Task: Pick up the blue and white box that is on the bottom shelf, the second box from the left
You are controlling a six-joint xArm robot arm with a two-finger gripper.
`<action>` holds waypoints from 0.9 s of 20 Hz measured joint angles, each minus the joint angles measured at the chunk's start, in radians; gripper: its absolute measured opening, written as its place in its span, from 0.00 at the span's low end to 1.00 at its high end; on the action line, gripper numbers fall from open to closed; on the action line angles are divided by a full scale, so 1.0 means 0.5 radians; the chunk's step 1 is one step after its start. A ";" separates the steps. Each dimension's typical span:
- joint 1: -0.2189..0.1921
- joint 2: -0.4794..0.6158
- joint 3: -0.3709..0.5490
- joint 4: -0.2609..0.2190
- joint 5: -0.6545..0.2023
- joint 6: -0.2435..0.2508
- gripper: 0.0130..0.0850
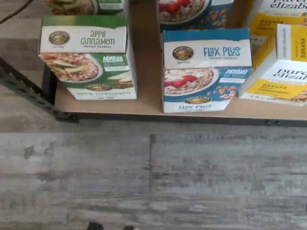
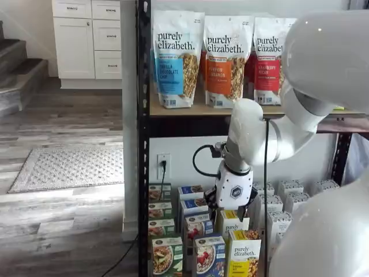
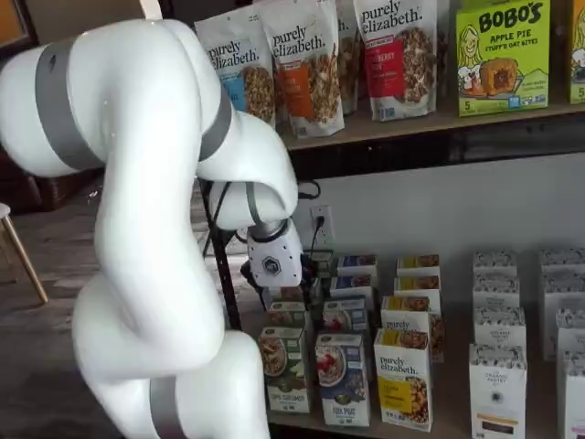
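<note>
Blue and white box stands front-row on bottom shelf, lower centre of both shelf views; arm bent w/ gripper above floor in front of shelf, finger state can't tell.

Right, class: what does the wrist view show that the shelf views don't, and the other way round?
Only the wrist view: the lid lettering, Flax Plus on the blue and white box, Apple Cinnamon on the green box. Only the shelf views: the white arm, the gripper, its state unclear, and the granola bags above. Shared: those two boxes and the yellow box beside them.
</note>
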State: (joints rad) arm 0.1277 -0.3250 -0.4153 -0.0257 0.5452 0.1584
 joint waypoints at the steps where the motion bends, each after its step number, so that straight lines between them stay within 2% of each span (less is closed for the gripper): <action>1: -0.008 0.022 -0.004 -0.004 -0.024 -0.005 1.00; 4: -0.036 0.092 -0.008 -0.011 -0.103 -0.027 1.00; 11: -0.058 0.253 -0.015 0.072 -0.271 -0.125 1.00; 15: -0.053 0.364 -0.040 0.064 -0.354 -0.114 1.00; 18: -0.046 0.453 -0.064 0.024 -0.419 -0.071 1.00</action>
State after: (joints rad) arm 0.1046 -0.0984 -0.4474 -0.0138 0.3356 0.1227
